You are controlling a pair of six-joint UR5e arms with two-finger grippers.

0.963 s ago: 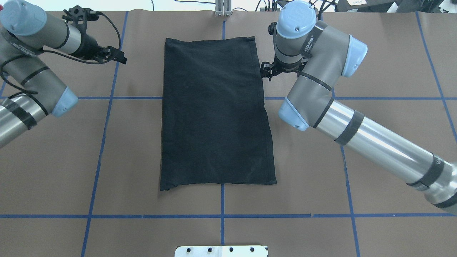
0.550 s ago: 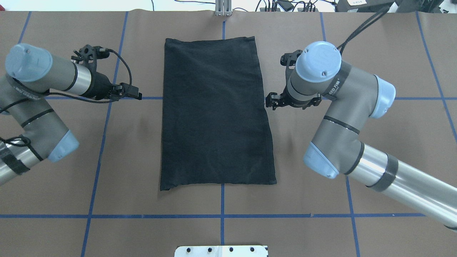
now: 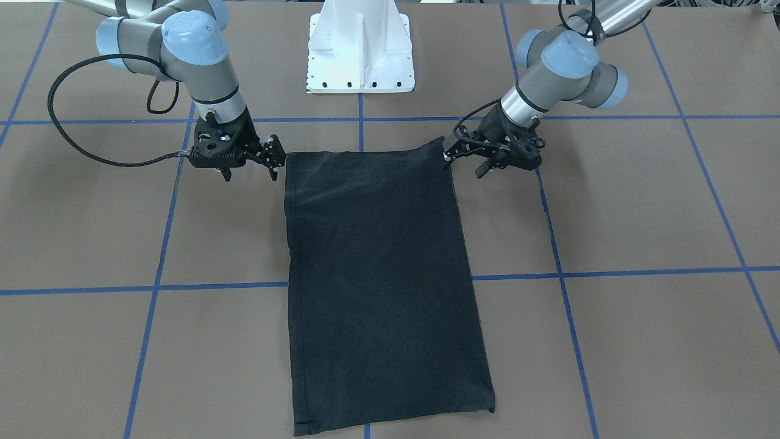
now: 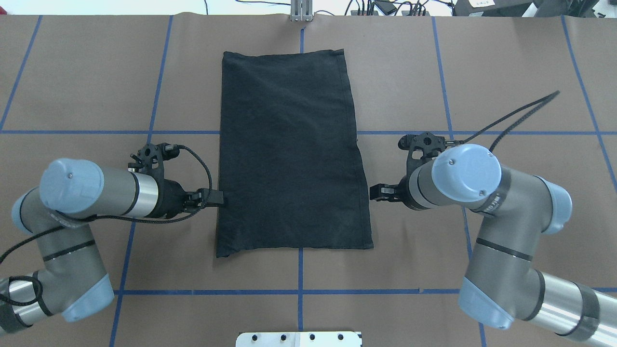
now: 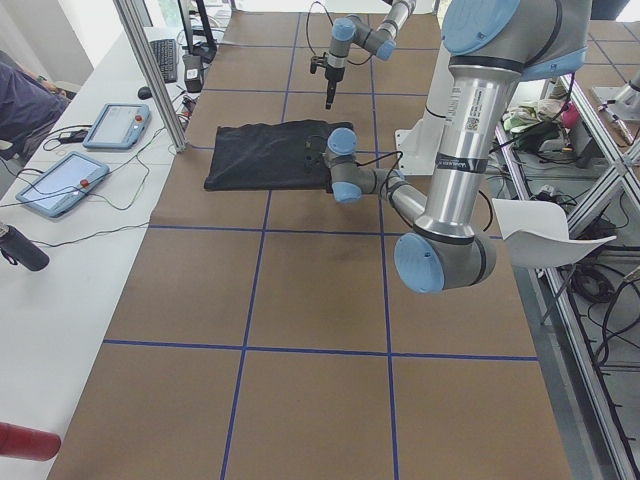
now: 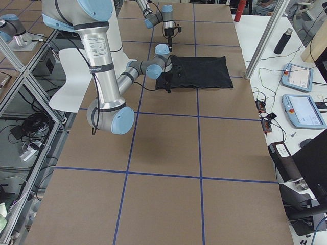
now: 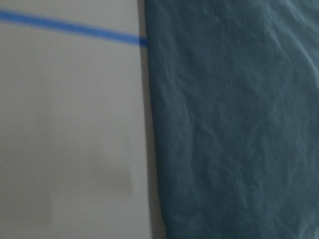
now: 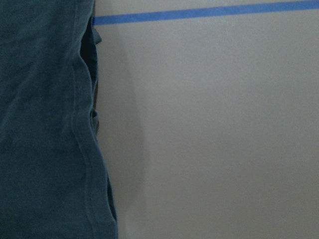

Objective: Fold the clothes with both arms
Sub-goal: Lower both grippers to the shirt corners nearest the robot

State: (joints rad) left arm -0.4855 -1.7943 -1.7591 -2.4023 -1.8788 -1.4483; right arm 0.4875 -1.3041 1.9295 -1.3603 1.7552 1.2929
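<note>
The black T-shirt (image 4: 289,154) lies flat on the brown table, folded into a long plain black rectangle with no logo showing; it also shows in the front view (image 3: 378,280). My left gripper (image 4: 219,197) is open and empty at the shirt's left edge, close to its near end; in the front view (image 3: 464,164) one fingertip is close to the shirt's corner. My right gripper (image 4: 373,192) is open and empty just beside the shirt's right edge, and its jaws are spread wide in the front view (image 3: 250,177). The wrist views show only the shirt's edges (image 7: 229,124) (image 8: 45,129).
Blue tape lines (image 4: 299,291) grid the brown table cover. The white base pedestal (image 3: 359,55) stands at the robot's side, its plate (image 4: 299,339) at the overhead view's bottom. A metal post (image 4: 301,12) stands at the far edge. Tablets (image 5: 60,185) lie on a side bench.
Both arms have swept from the shirt's far end toward the robot along its two long sides. The shirt has not moved.
</note>
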